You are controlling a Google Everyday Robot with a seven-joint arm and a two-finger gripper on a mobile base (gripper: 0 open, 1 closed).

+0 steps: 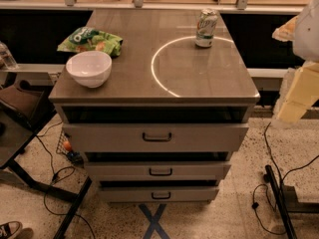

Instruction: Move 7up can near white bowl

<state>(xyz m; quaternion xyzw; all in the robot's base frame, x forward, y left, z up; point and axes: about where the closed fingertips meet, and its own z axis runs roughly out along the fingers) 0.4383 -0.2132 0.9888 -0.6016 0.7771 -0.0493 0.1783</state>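
Note:
The 7up can (206, 28), green and white with a silver top, stands upright at the back right of the cabinet top (199, 78), on a bright ring of reflected light. The white bowl (89, 68) sits near the front left corner of the same top, far from the can. My gripper (295, 86) is at the right edge of the view, beyond the cabinet's right side and to the right of the can, holding nothing that I can see.
A green snack bag (90, 40) lies just behind the bowl. The cabinet has three drawers (157, 137) partly pulled out in front. A dark chair or table (20, 118) stands to the left. Cables (271, 173) lie on the floor at right.

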